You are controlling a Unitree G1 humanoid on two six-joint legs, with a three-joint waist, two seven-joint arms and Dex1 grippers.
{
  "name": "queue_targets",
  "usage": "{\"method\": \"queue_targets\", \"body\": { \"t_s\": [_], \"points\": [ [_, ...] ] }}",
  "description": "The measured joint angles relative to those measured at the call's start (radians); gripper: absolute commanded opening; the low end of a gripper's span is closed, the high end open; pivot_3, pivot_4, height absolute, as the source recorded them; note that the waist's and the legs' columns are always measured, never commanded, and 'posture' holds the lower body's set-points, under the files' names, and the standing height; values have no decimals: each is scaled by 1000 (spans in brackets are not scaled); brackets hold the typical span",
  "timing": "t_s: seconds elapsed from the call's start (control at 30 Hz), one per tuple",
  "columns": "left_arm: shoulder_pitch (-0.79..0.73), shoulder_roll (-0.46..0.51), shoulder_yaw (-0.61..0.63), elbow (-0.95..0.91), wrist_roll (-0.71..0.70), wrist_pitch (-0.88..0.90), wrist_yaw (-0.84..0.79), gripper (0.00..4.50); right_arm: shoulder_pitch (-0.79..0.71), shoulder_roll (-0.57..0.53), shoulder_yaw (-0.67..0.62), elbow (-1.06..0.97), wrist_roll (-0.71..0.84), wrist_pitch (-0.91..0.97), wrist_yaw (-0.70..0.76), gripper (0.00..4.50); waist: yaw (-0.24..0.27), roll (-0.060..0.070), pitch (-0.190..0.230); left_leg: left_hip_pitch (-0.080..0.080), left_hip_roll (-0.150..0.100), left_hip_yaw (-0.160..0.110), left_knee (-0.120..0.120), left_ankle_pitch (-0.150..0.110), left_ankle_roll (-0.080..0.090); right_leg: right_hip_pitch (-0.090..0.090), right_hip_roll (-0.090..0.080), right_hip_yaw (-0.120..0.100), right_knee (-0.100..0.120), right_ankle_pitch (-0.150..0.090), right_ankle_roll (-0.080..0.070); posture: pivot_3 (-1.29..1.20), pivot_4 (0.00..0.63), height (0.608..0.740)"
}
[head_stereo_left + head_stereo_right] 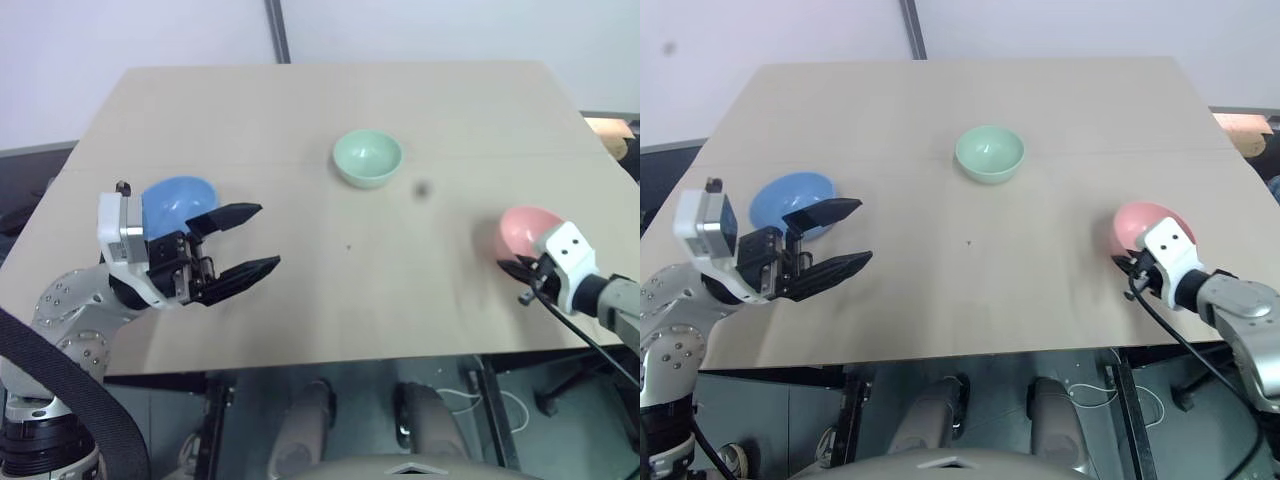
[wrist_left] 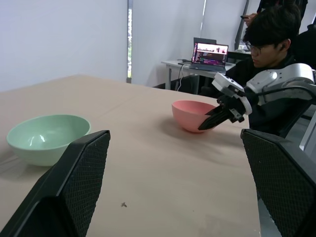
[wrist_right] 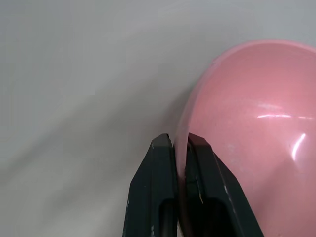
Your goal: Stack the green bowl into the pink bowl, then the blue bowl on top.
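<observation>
While your right tool (image 3: 180, 143) is pinching the pink bowl (image 3: 252, 128)'s rim, its wrist is hiding the near side.
Your left tool (image 1: 245, 240) is gaping wide, partly covering the blue bowl (image 1: 175, 200).

I'm getting even, soft indoor light across the table (image 1: 300, 120) in both head views, bright without hard glare. Shadows are lying faint and short: a small soft one is sitting under the green bowl (image 1: 367, 158), another under the pink bowl (image 1: 528, 230) at the right edge of the frame. A dim smudge is floating just right of the green bowl in the left eye view. In the right wrist view the pink bowl's inside is catching thin white highlights at the right side, and the table is reading washed-out grey. In the left wrist view the near black fingers (image 2: 74, 187) are looking soft, and the laptop screen (image 2: 212, 53) is glowing at upper centre.
</observation>
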Motion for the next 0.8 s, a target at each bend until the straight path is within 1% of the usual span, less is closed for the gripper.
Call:
{"method": "queue_targets", "body": {
  "t_s": [0.03,0.13,0.2,0.23,0.3,0.33,0.37,0.4,0.5,0.6,0.63,0.67,0.8],
  "points": [
    [8,-4,-2,13,13,-6,0,4500,-16,14,25,-12,1,-2,2,37,0,0,0,0,1,0,0,0,0,0,1,0,0,0,0,0,150,740],
    [38,-27,-1,59,70,-37,15,4500,-117,121,170,-26,-29,-15,-6,37,4,0,0,-1,3,-2,0,0,0,-2,5,0,0,1,-2,0,150,740],
    [37,-38,-1,71,97,-50,43,4500,-233,249,315,19,-94,-39,-36,37,4,0,0,-1,5,-2,0,0,0,-2,7,0,0,3,-4,0,150,740],
    [34,-38,-1,71,103,-52,47,4500,-253,271,350,33,-111,-50,-43,37,6,0,0,-1,5,-2,0,0,-1,-2,7,0,0,3,-4,0,150,740],
    [32,-38,6,75,127,-58,79,4500,-320,322,449,128,-186,-98,-42,37,9,-1,0,-1,4,-3,0,1,-1,-2,7,-1,0,3,-4,0,150,740],
    [30,-38,8,83,147,-71,99,4500,-357,352,490,190,-227,-135,-41,425,8,-1,-1,-1,3,-3,1,1,-2,-2,6,0,0,3,-4,0,150,740],
    [27,-38,8,89,157,-75,109,4500,-375,364,501,214,-243,-152,-40,893,8,-1,-1,-1,3,-2,1,1,-2,-2,6,1,0,4,-3,0,150,740],
    [26,-38,11,94,171,-80,125,4500,-401,381,512,254,-255,-171,-35,1172,7,-2,-1,-1,3,-2,1,1,-2,-2,6,1,0,4,-3,0,150,740],
    [26,-38,13,94,202,-86,175,4500,-438,428,540,366,-289,-214,-9,2479,6,-3,-2,-1,3,-2,0,1,-2,-2,7,1,0,8,-3,0,150,740],
    [28,-34,16,89,213,-76,215,4500,-439,429,551,388,-305,-228,20,3829,6,-3,-2,-1,3,-2,0,1,-2,-3,7,2,0,8,-2,0,150,740],
    [28,-32,18,87,214,-73,222,4500,-439,426,548,383,-305,-228,25,4353,6,-3,-2,-1,3,-2,0,1,-2,-3,7,2,0,8,-2,0,150,740],
    [33,-22,21,80,223,-69,236,4500,-434,417,532,347,-293,-221,39,4438,5,-3,-2,-1,3,-2,0,1,-2,-3,7,2,0,8,-2,0,150,740],
    [33,-2,41,70,228,-53,239,4500,-427,402,462,220,-232,-171,64,4438,5,-3,-1,-1,4,-2,0,1,-2,-3,7,2,0,7,-1,0,150,740]
  ]
}}
